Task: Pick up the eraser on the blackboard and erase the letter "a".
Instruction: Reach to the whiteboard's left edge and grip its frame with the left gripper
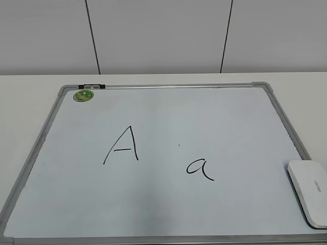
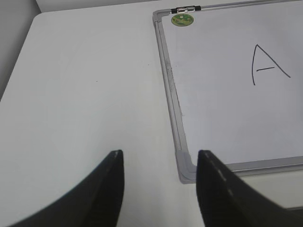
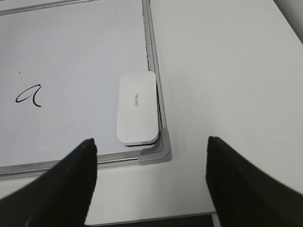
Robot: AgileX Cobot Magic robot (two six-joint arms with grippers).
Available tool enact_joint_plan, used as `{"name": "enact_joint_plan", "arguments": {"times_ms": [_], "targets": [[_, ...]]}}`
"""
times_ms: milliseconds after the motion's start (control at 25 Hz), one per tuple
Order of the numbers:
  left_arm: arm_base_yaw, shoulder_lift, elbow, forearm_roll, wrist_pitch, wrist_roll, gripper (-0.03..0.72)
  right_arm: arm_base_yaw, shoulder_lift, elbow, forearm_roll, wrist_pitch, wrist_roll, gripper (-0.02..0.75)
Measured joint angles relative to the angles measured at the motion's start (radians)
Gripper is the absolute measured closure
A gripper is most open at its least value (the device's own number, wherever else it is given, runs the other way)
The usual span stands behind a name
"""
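A white table [image 1: 30, 87] is seen carrying the blackboard [image 1: 219, 117], a large white dry-erase board in a grey metal frame with rounded grey corner pieces, laid flat and turned slightly askew to the table edge. Behind the table a pale panelled wall [image 1: 163, 35] with dark vertical seams is seen. On the board's surface a capital "A" [image 1: 122, 146] is written in thin black marker left of centre, and the letter "a" [image 1: 200, 168] is written lower and to the right of it, well apart from the capital. The eraser [image 1: 309, 191], a glossy white rounded block with tiny grey lettering on top, is found lying flat on the board at its near right corner, just inside the frame and well to the right of the small letter. A round green magnet [image 1: 84, 95] is placed at the far left corner, beside a small black-and-silver clip [image 1: 92, 86] on the top rail. The left gripper [image 2: 160, 163] is held above bare table beside the board's near left corner, its dark fingers spread apart and empty. The right gripper [image 3: 151, 151] is held above the eraser's corner, its fingers likewise spread wide with nothing between them.
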Motion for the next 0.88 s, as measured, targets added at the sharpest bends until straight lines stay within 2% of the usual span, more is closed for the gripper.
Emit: {"name": "enact_joint_plan", "arguments": {"times_ms": [600, 880], "targets": [[0.0, 0.019, -0.024, 0.002, -0.022, 0.0, 0.337, 0.0, 0.0, 0.0, 0.0, 0.0, 0.0, 0.204], [0.0, 0.298, -0.121, 0.006, -0.112, 0.0, 0.337, 0.0, 0.0, 0.0, 0.0, 0.0, 0.0, 0.204]]}}
